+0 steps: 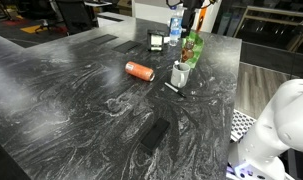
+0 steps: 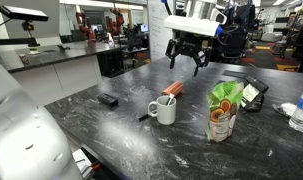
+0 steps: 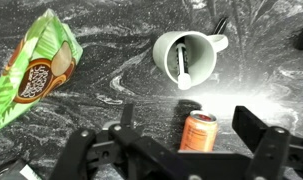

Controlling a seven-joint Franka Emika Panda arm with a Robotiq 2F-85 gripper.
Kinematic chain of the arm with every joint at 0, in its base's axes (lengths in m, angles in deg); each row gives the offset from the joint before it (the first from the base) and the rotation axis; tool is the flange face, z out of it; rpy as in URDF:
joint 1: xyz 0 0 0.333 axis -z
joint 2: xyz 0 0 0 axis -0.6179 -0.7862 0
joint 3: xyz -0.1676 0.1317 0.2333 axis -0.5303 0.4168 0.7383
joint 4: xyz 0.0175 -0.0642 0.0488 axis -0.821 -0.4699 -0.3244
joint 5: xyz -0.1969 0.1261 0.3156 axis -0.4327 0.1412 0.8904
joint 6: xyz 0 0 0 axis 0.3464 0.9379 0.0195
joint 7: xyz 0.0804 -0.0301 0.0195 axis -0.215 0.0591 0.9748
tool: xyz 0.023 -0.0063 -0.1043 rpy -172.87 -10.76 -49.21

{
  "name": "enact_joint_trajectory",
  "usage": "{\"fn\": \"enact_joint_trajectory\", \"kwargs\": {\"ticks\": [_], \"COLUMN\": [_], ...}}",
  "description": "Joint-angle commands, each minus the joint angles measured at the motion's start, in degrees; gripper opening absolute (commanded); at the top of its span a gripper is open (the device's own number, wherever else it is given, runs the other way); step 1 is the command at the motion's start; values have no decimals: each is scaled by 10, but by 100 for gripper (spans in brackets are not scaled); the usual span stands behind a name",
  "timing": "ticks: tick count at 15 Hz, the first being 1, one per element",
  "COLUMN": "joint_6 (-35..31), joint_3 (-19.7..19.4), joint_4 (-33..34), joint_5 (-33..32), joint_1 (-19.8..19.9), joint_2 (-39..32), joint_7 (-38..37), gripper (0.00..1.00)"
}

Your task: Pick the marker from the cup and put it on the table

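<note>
Gripper point(image 2: 188, 66) hovers wide open beyond the cup point(image 2: 165, 110); marker point(image 2: 146, 115) still stands in it, not yet grasped.

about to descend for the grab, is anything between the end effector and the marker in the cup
Nothing visible blocks it. The open end effector hangs high, the marker exposed in the open mouth of the cup. The orange can lies close beside the cup.

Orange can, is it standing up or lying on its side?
On its side: the orange can lies lengthwise on the table, beside the white cup.
</note>
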Motion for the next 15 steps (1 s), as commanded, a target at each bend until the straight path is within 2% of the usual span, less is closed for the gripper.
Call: {"fn": "enact_joint_trajectory", "kwargs": {"ticks": [1, 3, 5, 9, 12, 15], "joint_6": [-90, -164, -210, -227, -203, -183], "joint_3": [48, 74, 93, 109, 105, 102], "joint_4": [-36, -75, -104, -148, -162, -171], "joint_5": [-48, -91, -120, -119, -103, -82], "joint_1": [19, 21, 25, 39, 46, 47], "joint_2": [-1, 12, 25, 65, 94, 102], "joint_7": [-54, -132, -216, -361, -385, -371], "gripper": [100, 100, 100, 100, 100, 100]}}
